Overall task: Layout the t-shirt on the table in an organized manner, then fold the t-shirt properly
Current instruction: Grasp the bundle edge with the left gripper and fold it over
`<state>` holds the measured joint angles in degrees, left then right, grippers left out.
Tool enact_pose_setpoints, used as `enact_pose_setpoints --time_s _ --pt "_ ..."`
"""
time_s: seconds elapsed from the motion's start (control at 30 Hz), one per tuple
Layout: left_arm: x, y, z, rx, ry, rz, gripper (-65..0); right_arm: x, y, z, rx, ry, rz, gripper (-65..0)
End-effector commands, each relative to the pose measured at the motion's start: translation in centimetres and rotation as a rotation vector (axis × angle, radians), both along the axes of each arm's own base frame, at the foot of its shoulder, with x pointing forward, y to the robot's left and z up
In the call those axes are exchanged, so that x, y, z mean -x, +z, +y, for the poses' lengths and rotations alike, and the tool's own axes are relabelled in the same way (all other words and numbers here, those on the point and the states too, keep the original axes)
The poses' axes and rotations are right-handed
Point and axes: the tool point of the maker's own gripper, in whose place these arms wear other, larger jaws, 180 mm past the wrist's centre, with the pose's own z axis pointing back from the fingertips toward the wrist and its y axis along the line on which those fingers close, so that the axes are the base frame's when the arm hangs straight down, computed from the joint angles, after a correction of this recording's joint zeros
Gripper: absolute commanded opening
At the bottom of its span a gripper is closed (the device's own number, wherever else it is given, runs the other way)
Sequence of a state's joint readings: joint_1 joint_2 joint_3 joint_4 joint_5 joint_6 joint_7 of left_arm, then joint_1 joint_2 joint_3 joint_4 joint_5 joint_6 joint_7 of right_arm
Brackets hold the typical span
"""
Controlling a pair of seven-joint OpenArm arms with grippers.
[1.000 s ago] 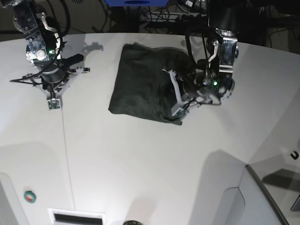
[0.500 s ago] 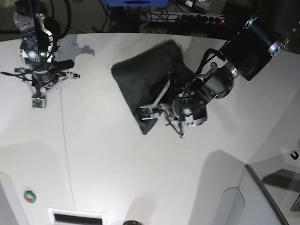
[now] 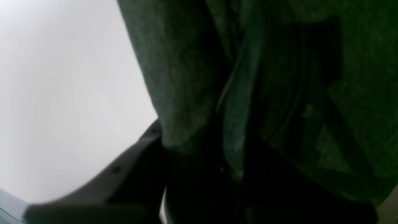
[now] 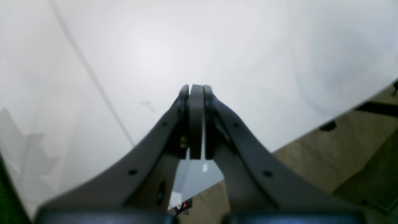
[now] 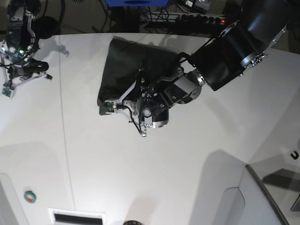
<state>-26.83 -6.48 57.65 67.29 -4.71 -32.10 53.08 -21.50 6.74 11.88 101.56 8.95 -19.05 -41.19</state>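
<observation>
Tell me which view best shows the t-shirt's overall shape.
The base view: the whole t-shirt lies bunched on the table, the left tool at its lower corner. The left wrist view shows only close dark folds; the right wrist view shows none clearly.

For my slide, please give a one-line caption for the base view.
Left end effector grips the dark green t-shirt at its edge on the white table; right end effector closed, apart.
</observation>
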Motion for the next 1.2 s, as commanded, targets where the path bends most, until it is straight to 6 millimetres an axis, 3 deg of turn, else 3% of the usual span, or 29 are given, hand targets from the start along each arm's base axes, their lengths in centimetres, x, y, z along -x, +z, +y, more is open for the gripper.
enact_pose_setpoints --time_s 0.0,0.17,0.47,0.67,1.17 --pt "-1.4 1.3 -1.1 0.028 -0.001 -0.032 -65.0 -0.8 1.0 -0.6 0.027 0.0 -0.039 -64.8" --pt "-1.7 0.6 -1.7 0.022 0.035 0.001 -65.0 -0.3 1.0 -1.2 0.033 -0.017 -0.035 -64.8" --pt "-3.8 1.1 -3.3 0.156 0.308 0.061 -65.0 -0.5 1.1 -1.2 0.032 -0.017 -0.039 -64.8" --pt "-3.5 1.5 -5.0 0.182 0.301 0.07 -65.0 -0.6 1.2 -1.3 0.035 -0.016 -0.041 -64.8" --pt "-3.6 1.6 -5.0 0.18 0.303 0.067 -65.0 -0.6 1.3 -1.4 0.04 -0.014 -0.041 -64.8"
